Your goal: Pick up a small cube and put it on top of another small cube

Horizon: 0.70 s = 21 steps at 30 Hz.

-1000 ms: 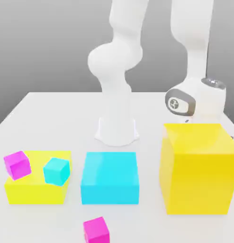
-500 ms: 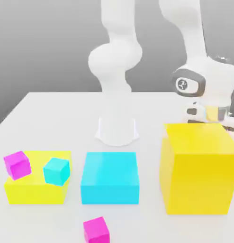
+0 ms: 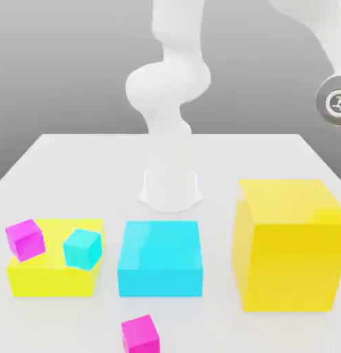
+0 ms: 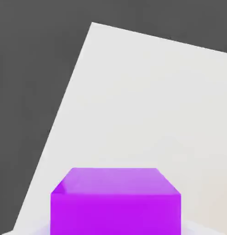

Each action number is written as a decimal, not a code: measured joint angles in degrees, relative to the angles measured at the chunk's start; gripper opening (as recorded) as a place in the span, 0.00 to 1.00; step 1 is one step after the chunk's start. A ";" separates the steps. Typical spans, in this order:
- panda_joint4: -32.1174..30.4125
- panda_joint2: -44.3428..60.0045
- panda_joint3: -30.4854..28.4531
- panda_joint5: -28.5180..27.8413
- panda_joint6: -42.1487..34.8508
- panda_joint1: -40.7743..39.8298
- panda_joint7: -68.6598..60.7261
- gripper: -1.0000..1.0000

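In the hand view the small cube, bright violet-purple, sits very close to the camera and well above the white table. My gripper is shut on it, and a pale bit of one of its fingers peeks out beside the cube. In the exterior view the arm's grey-ringed wrist is high at the exterior view's right edge, above the big yellow block. Two pinker magenta small cubes and a small cyan cube lie at the exterior view's left and front.
A flat yellow block carries the cyan cube and one magenta cube. A cyan block stands in the middle. The arm's white base rises behind it. The table's edge runs close below the hand.
The hand has risen from behind the big yellow block and swung towards the exterior view's right edge. The blocks and the other small cubes have not moved.
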 joint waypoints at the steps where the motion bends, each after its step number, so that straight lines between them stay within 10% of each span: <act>1: 0.11 -0.54 -1.75 -1.51 -1.13 -2.26 -0.81 0.00; 12: -5.93 -12.90 -16.33 -12.93 -14.86 -30.85 -2.49 0.00; 21: -18.49 -25.11 -25.67 -10.85 -18.52 -44.34 6.39 0.00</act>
